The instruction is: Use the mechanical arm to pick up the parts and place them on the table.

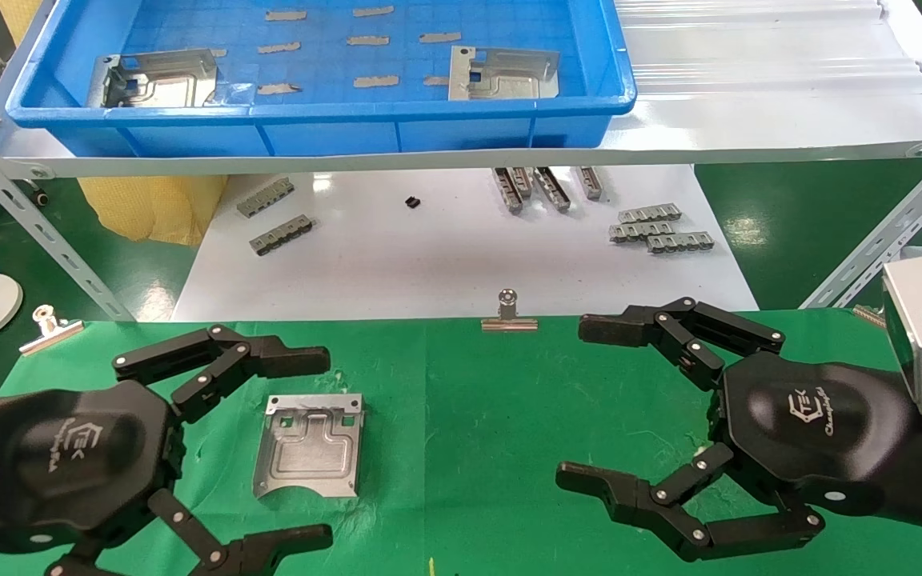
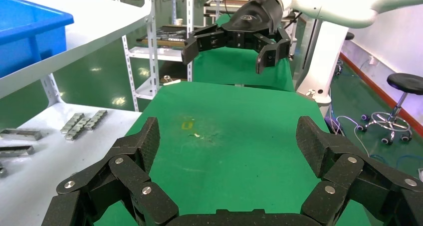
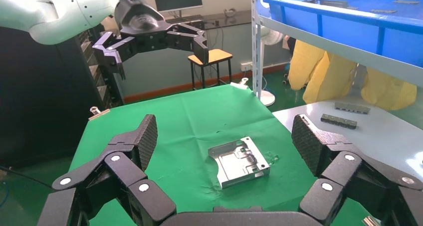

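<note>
One silver part (image 1: 310, 445) lies flat on the green table (image 1: 469, 416), just right of my left gripper (image 1: 313, 450); it also shows in the right wrist view (image 3: 238, 161). My left gripper is open and empty, its fingertips spread on either side of the part's left edge, hovering above the cloth. My right gripper (image 1: 585, 404) is open and empty over the table's right half, well apart from the part. Two more parts lie in the blue bin (image 1: 333, 120) on the shelf: one at its left (image 1: 155, 78), one at its right (image 1: 503, 74).
Several grey tape pieces lie on the bin floor. Small grey comb strips (image 1: 659, 227) lie on the glossy white board (image 1: 445, 256) behind the table. Binder clips (image 1: 508, 315) hold the cloth's far edge. Shelf legs (image 1: 37, 224) stand at both sides.
</note>
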Tool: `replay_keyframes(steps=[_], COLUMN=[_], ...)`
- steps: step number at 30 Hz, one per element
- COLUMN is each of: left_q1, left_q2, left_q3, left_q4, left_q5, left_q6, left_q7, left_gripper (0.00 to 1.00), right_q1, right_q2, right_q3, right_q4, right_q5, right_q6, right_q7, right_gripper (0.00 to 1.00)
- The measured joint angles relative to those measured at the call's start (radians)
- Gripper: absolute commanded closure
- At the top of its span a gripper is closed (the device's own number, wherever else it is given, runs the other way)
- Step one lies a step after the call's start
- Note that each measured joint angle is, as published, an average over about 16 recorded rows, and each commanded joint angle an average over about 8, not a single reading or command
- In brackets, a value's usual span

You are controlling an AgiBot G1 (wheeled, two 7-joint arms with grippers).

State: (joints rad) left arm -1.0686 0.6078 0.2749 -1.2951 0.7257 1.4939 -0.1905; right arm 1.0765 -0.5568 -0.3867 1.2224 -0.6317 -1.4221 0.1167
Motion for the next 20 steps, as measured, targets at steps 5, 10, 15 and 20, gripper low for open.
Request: replay_keyframes(steps=[5, 10, 15, 20], left_q1=[-0.003, -0.005, -0.006, -0.006], left_q2=[0.002, 0.003, 0.003, 0.003], left_q3=[0.002, 0.004, 0.004, 0.005], left_q4=[0.005, 0.009, 0.011, 0.012], left_q5=[0.002, 0.003, 0.004, 0.005], left_q6=[0.001, 0.001, 0.001, 0.001], left_q7=[0.002, 0.003, 0.004, 0.004], left_gripper=[0.00, 0.00, 0.00, 0.00], right_q1=[0.000, 0.000, 0.000, 0.000], right_q2=[0.000, 0.000, 0.000, 0.000], right_q3=[0.000, 0.000, 0.000, 0.000], right_q4=[0.000, 0.000, 0.000, 0.000], right_q5=[0.000, 0.000, 0.000, 0.000], right_q6=[0.000, 0.000, 0.000, 0.000], right_q7=[0.000, 0.000, 0.000, 0.000], right_gripper=[0.00, 0.00, 0.00, 0.00])
